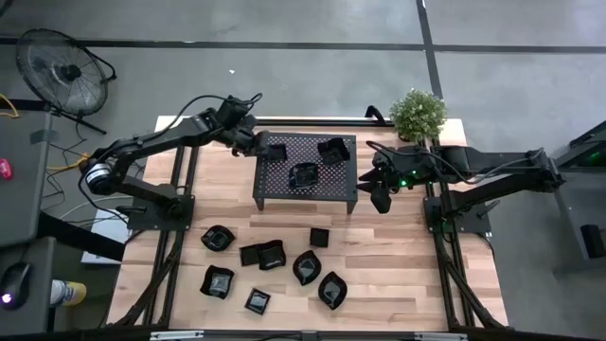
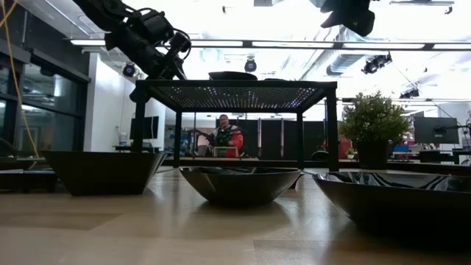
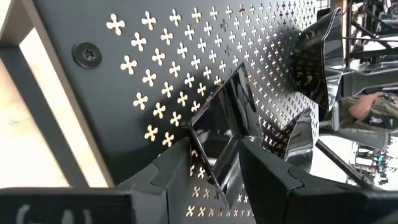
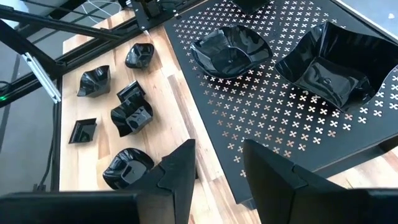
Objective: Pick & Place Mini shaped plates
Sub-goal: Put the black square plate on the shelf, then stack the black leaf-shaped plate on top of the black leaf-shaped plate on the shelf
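One square plate (image 3: 217, 140) stands tilted on edge at the left tool (image 3: 214, 171) on the rack (image 1: 284, 180); right tool (image 4: 217, 163) part open

Overhead looking down, low level across table, wrist views close, all sharing rack (image 1: 305, 169)

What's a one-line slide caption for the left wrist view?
Left gripper is open around a small square plate on the perforated rack, two more plates beyond.
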